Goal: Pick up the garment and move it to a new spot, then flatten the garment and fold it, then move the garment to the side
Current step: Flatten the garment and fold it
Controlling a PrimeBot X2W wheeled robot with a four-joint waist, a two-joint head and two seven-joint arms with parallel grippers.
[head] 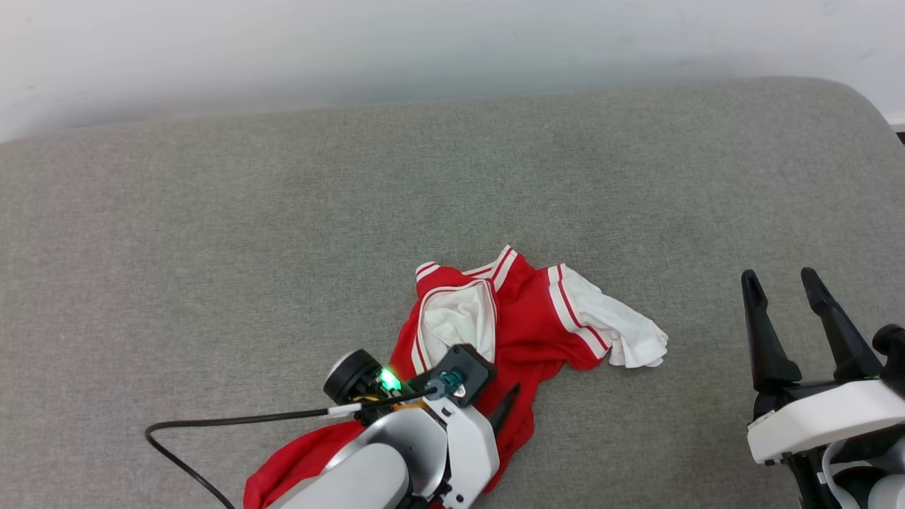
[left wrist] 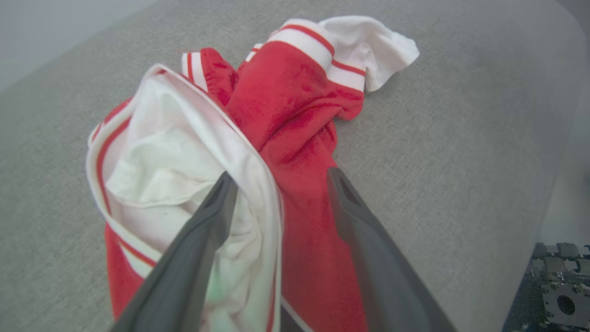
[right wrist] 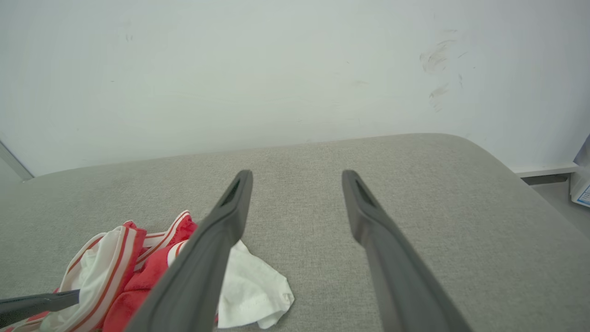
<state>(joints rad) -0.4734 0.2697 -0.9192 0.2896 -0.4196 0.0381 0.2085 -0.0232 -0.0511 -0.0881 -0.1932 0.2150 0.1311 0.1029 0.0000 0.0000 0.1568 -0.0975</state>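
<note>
the garment [head: 523,325] is soft matt cloth; the grey surface [head: 212,247], coarse woven fabric; right end effector [right wrist: 297,177] fingers [right wrist: 382,249], smooth matt plastic.

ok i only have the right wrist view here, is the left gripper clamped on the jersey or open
Observer: Open. The left wrist view shows the left gripper with its fingers apart and a white-edged fold of the garment loose between them.
Operator: how far does it run toward the robot
Observer: In the head view its red body trails under the left forearm to the bottom edge.
Operator: right gripper touching it?
Observer: No. The head view shows the right gripper apart from the white sleeve, with bare grey cushion between.
</note>
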